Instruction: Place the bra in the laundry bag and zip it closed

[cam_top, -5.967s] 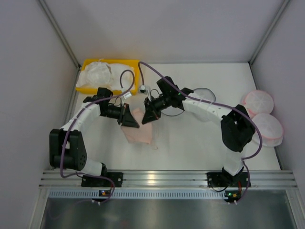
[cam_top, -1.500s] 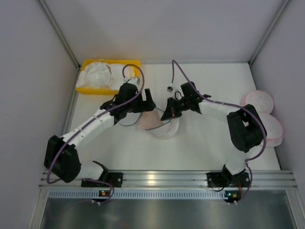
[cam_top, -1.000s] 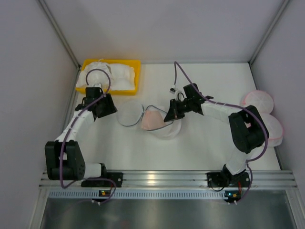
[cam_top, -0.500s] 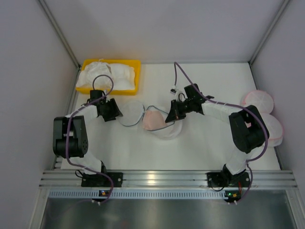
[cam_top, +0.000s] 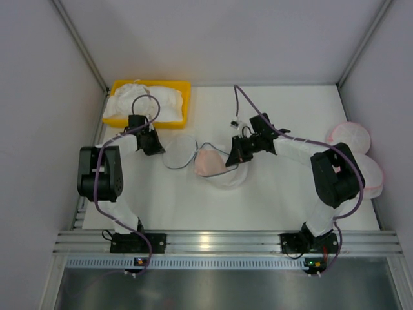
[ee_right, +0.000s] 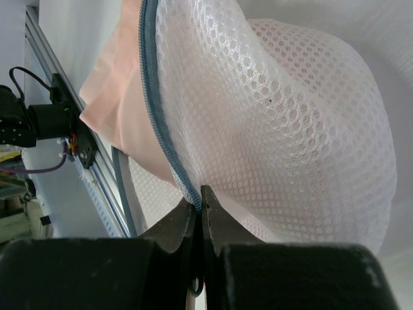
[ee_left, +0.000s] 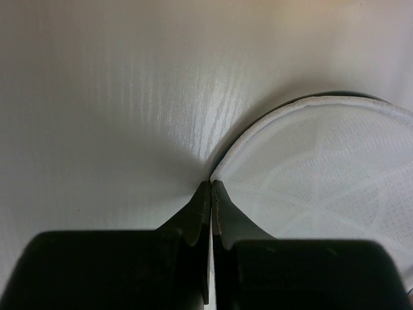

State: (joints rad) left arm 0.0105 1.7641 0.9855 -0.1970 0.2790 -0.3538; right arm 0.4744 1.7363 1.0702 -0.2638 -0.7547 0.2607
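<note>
You are pinching the bag's [cam_top: 227, 178] rim with the right gripper [ee_right: 201, 194]. The bra [cam_top: 208, 161] is poking out, unzipped. The left gripper [ee_left: 211, 187] is touching the bag, fingers closed.

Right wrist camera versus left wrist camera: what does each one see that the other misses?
Only the right wrist view shows the pink bra bulging from the laundry bag, whose grey zipper rim the right claw pinches. Only the left wrist view shows the left claw, shut, its tips at the edge of the bag's flat half; whether it grips is unclear. Both show the bag's white mesh and a closed claw.
</note>
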